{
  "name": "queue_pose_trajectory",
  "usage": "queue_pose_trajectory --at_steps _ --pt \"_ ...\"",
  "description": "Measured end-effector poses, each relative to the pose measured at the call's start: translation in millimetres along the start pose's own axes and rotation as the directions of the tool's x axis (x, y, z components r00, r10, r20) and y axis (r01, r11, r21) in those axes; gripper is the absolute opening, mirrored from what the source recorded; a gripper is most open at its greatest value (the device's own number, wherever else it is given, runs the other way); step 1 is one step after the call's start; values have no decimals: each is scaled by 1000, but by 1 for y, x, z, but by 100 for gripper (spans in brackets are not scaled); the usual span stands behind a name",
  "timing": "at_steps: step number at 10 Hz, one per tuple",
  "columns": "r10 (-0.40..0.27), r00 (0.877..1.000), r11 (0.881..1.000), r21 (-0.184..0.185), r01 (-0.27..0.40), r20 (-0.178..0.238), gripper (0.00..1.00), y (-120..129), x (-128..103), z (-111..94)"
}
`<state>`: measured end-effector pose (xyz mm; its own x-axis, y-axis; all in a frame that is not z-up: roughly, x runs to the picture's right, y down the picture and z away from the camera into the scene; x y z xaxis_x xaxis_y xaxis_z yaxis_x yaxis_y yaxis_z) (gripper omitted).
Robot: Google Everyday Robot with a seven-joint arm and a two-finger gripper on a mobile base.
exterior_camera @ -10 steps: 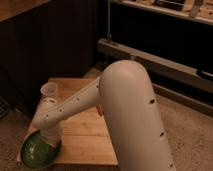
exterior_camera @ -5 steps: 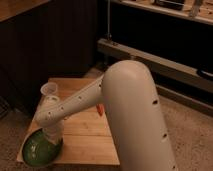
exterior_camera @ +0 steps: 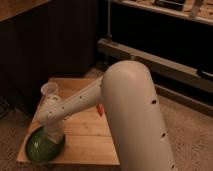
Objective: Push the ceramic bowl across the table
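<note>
Bowl (exterior_camera: 42, 146): green, at the counter's (exterior_camera: 85, 140) near-left corner.
Tool (exterior_camera: 54, 135): down in the bowl's right side.
Cup (exterior_camera: 49, 91): near the far-left corner.
Orange thing (exterior_camera: 100, 109): mid-counter, half behind the arm.

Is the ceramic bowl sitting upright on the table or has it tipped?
Upright: the ceramic bowl rests flat at the table front-left corner, rim up, inside visible. The gripper reaches down into it.
</note>
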<state>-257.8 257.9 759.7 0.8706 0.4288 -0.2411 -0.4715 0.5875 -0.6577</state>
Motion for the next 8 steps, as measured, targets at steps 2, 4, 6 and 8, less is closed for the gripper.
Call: queue_pose_trajectory --at_steps 2,4,6,8 --pt "0 1000 1000 3 0 -4 9 -3 2 2" --pt "2 1000 1000 6 -2 -2 9 -7 0 2" --pt "3 1000 1000 6 -3 -3 9 -9 0 1" --pt "4 1000 1000 10 -4 -7 9 -14 2 2"
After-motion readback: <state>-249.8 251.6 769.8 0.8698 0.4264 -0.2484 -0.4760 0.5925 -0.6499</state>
